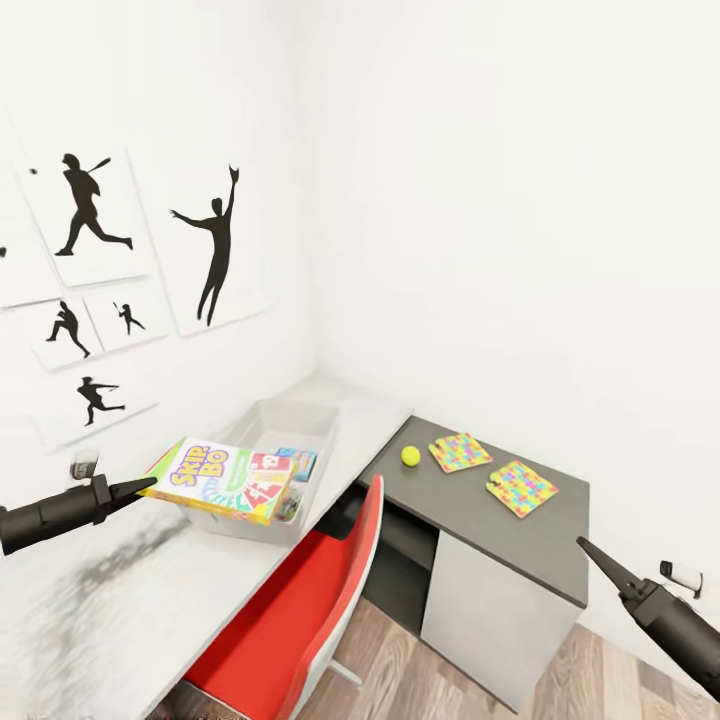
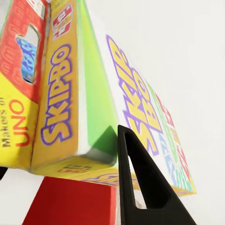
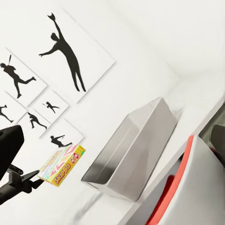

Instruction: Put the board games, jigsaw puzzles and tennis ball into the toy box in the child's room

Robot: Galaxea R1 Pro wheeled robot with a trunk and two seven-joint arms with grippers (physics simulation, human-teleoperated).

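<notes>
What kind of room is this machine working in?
Probably a child's bedroom or playroom: baseball silhouette posters on the wall, a Skip-Bo board game held over a toy box, and jigsaw puzzles on a corner table.

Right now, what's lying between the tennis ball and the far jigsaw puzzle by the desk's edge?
The other jigsaw puzzle, seen in the head view, between the tennis ball and the far puzzle.

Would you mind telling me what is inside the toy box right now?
In the head view, a blue board game lies in the toy box. The Skip-Bo board game, held by the left gripper, hangs over the near side and covers part of the interior.
</notes>
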